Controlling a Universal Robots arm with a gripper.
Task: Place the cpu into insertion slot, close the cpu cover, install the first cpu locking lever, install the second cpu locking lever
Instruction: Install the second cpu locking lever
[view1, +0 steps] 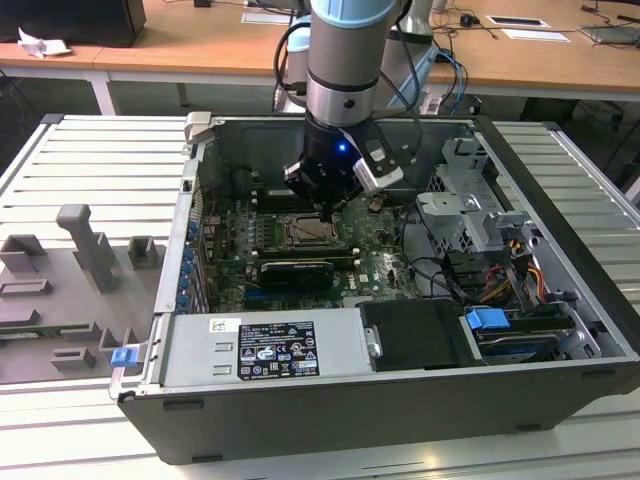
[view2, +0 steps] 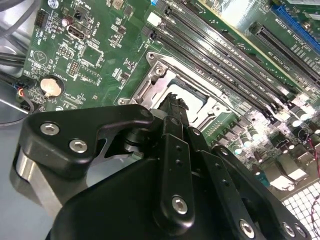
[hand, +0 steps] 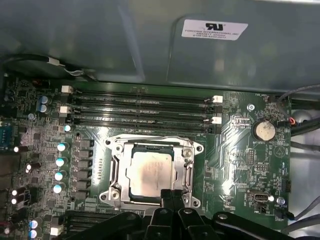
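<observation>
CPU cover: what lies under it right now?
Through the window of the closed cpu cover the cpu shows its silvery top, seated. The insertion slot beneath is covered; the hand hides the near edge.

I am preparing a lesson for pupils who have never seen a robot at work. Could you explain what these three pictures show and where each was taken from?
The exterior view looks from outside at a grey robot arm reaching into an open dark computer case. Its black gripper hangs just above the green circuit board. The two wrist views come from cameras riding on the arm. In the first wrist view, the silvery square cpu lies in its socket, with the thin silvery metal cpu cover framing it. The gripper's fingers look closed at the cover's edge, holding nothing.
</observation>
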